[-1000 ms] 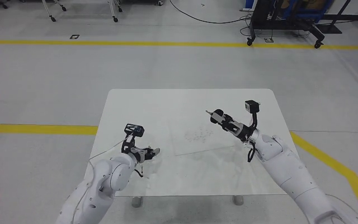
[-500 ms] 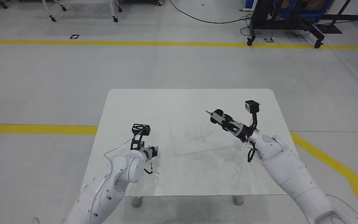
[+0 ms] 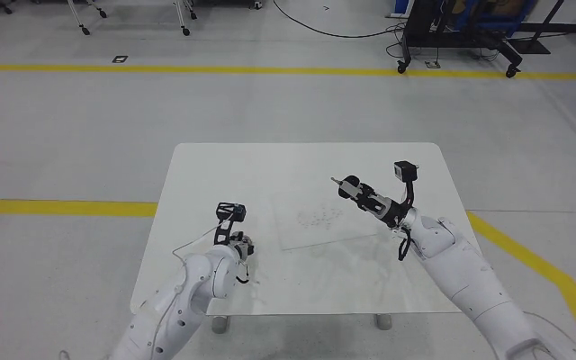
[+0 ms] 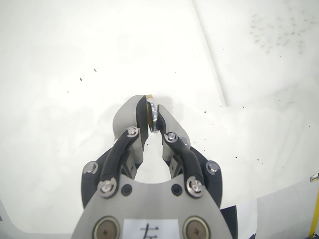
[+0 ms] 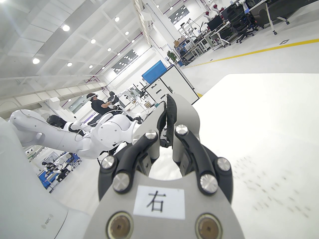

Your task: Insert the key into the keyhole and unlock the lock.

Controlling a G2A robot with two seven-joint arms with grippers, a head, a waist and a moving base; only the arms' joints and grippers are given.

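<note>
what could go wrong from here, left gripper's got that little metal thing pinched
1. The left gripper pinches the small brass and silver piece, probably the lock, edge-on near its fingertips. A push during insertion may twist it or slip it out onto the table.
2. The right gripper is shut and held well apart from the left one. I cannot tell whether it holds anything, so it may have nothing to insert.
</note>
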